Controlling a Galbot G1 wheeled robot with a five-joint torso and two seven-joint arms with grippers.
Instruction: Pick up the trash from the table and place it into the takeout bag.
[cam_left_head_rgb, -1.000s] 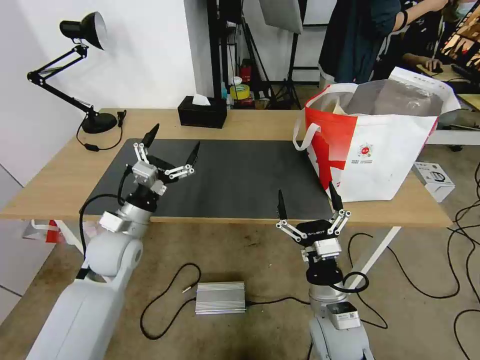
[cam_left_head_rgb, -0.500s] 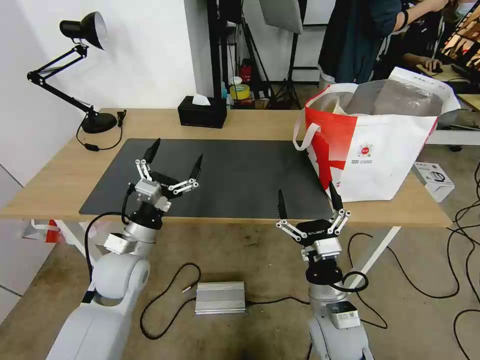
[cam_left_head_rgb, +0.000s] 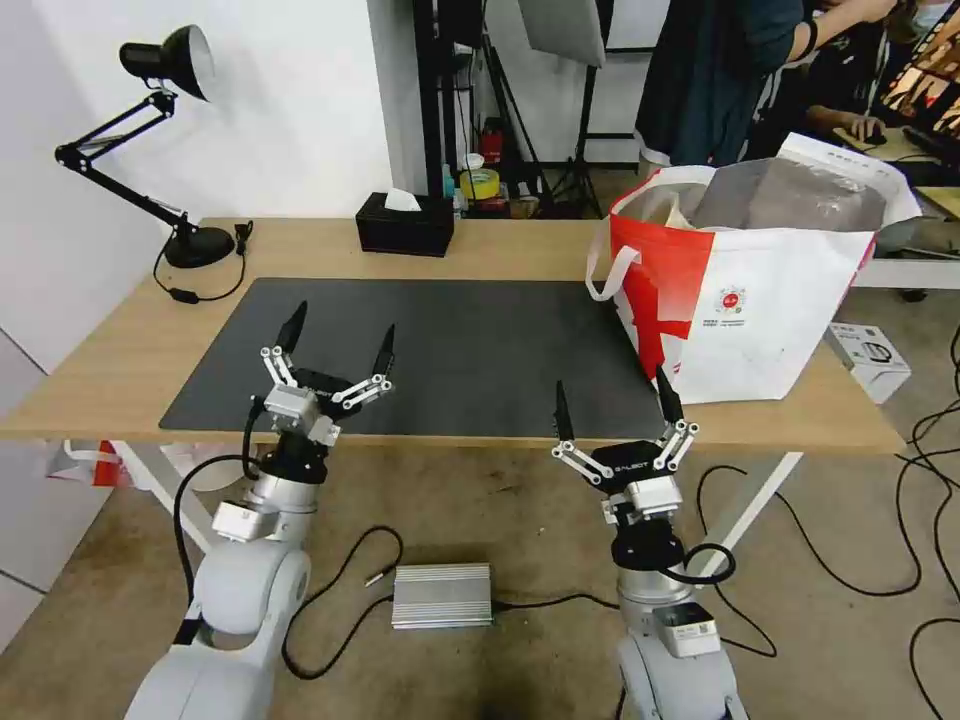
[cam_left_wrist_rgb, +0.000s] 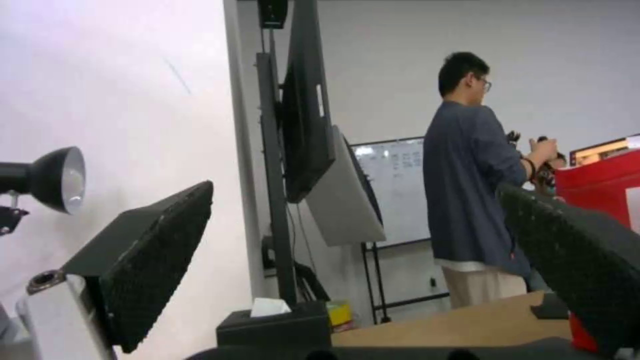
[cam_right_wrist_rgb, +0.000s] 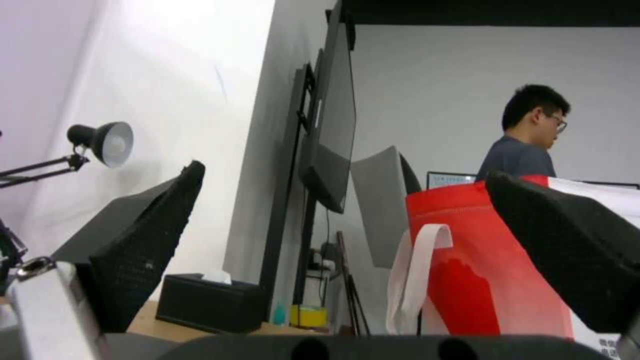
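While hanging at the near edge of the bench (cam_left_head_rgb: 500, 250), holding the jaws of the left gripper (cam_left_head_rgb: 342, 328) and right gripper (cam_left_head_rgb: 611, 385) wide open, gripping nothing. Finding nothing left to pick up on the dark mat (cam_left_head_rgb: 450, 340). Probably finishing, with the trash likely hiding inside the takeout bag (cam_left_head_rgb: 770, 300), standing at the right end.

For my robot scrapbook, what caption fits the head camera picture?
Both open end effectors, left and right, hover at the table's near edge beside the takeout bag.

Both grippers (cam_left_head_rgb: 338, 337) (cam_left_head_rgb: 612, 394) gape at the table's (cam_left_head_rgb: 500, 250) near edge, takeout bag (cam_left_head_rgb: 760, 290) at right
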